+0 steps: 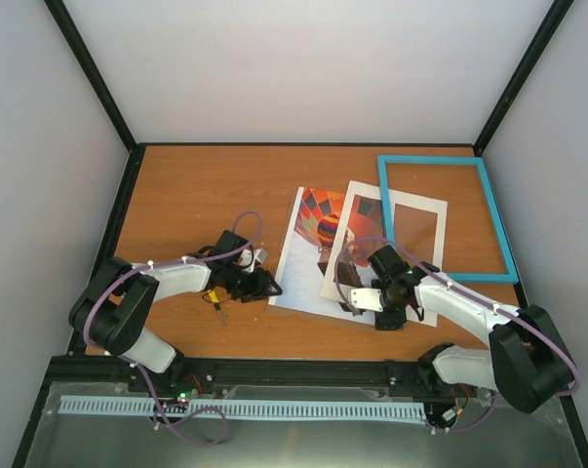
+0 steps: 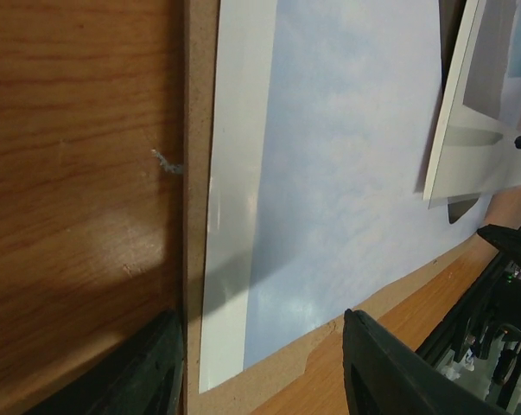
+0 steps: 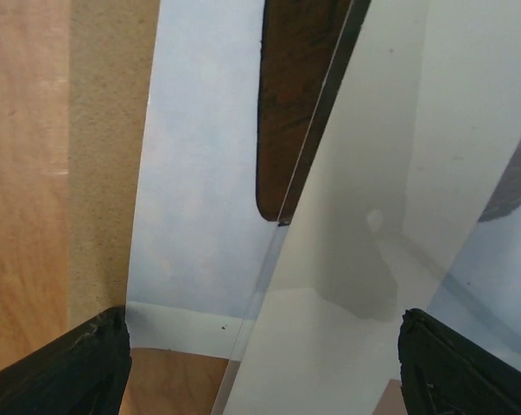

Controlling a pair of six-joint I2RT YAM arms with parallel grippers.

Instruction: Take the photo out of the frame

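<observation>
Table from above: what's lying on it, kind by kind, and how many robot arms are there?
Turquoise frame: 1
Balloon photo: 1
White mat: 1
Brown board under the photo: 1
Screwdriver: 1
Robot arms: 2
Total: 7

Left arm (image 1: 172, 280): white shell links, rounded black joint housings. Purple cable (image 1: 97, 304) looping along it, white ties (image 1: 150, 264) pinning it. Right arm (image 1: 461, 304): same white-and-black build, same purple cabling. Left gripper (image 2: 260, 367), right gripper (image 3: 260, 367): matte black fingers (image 2: 390, 363), chunky, rough-edged. Green light (image 1: 183, 396) at left base.
</observation>
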